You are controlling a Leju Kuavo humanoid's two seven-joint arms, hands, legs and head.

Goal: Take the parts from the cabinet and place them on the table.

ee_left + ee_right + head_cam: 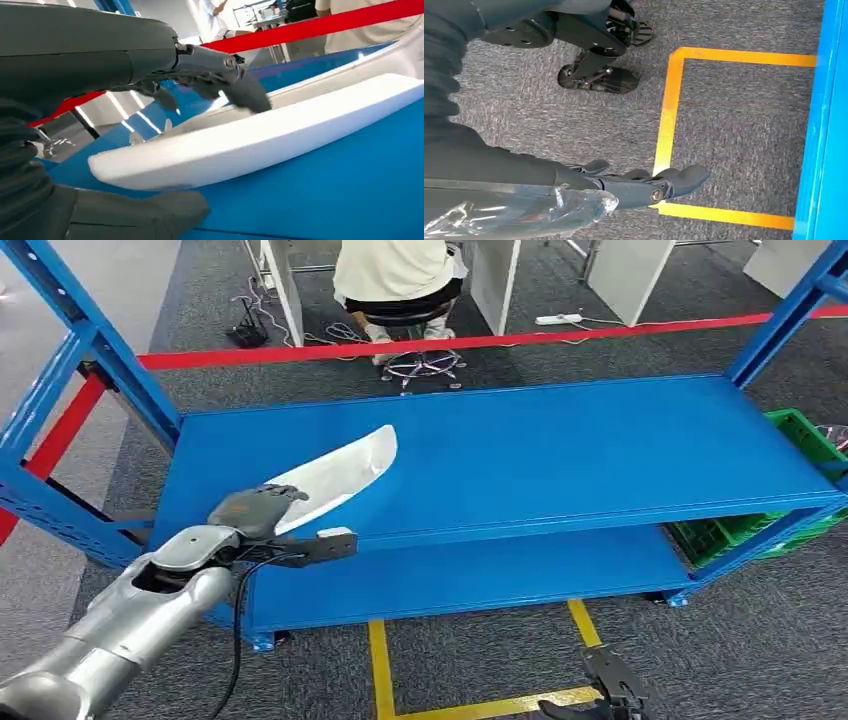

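A long white curved part (340,475) lies on the blue cabinet's top shelf (580,450), towards its left end. My left hand (262,512) is at the part's near end. In the left wrist view the dark fingers (240,92) reach over the white part (260,145) and touch its upper rim, while the thumb (135,215) lies just beside its near edge. The part still rests on the shelf (350,190). My right hand (612,692) hangs low in front of the cabinet, and in the right wrist view this hand (644,182) has its fingers stretched out with nothing in them.
A lower blue shelf (480,575) runs beneath the top one. A green crate (800,440) stands behind the cabinet's right end. Past a red barrier tape (500,340) a person (395,275) sits on a stool. Yellow lines (380,660) mark the grey carpet.
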